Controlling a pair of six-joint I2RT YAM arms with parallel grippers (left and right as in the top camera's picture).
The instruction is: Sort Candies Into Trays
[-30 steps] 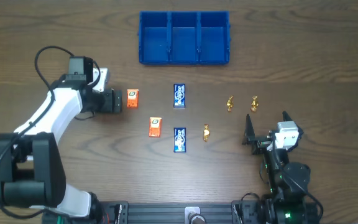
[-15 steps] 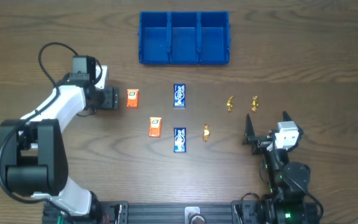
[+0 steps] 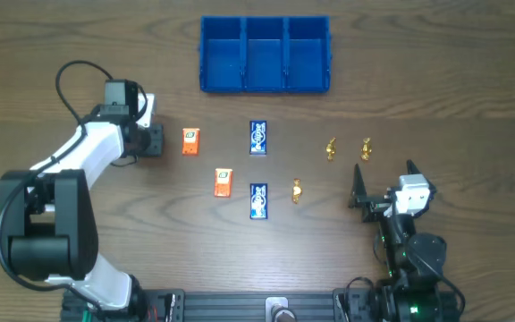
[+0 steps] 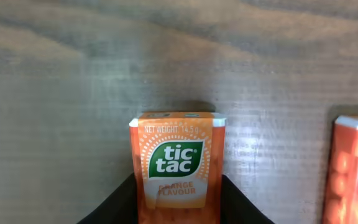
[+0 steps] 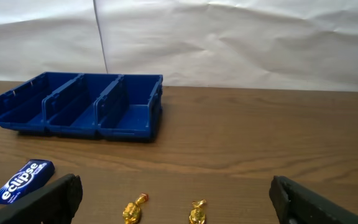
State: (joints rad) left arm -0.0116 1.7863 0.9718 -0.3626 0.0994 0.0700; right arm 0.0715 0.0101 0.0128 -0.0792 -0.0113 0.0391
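Note:
An orange mint box [image 3: 190, 141] lies flat on the wooden table left of centre. My left gripper [image 3: 159, 141] is closed around it. In the left wrist view the two black fingers [image 4: 122, 202] press against both sides of this box [image 4: 179, 158]. A second orange box [image 3: 223, 182] lies nearby and also appears in the left wrist view [image 4: 353, 168]. Two blue gum packs [image 3: 257, 138] [image 3: 258, 201] and three gold wrapped candies [image 3: 331, 148] [image 3: 366, 148] [image 3: 297, 190] lie mid-table. My right gripper [image 3: 384, 183] stands open near its base, empty [image 5: 176, 183].
A blue tray [image 3: 265, 87] with three empty compartments stands at the back centre and shows in the right wrist view [image 5: 129, 130]. A blue pack [image 5: 20, 182] and two gold candies [image 5: 133, 210] [image 5: 197, 211] lie before the right gripper. A white sheet hangs behind the table.
The left gripper has come down a little and closed on the orange box. The box and the right arm have stayed put.

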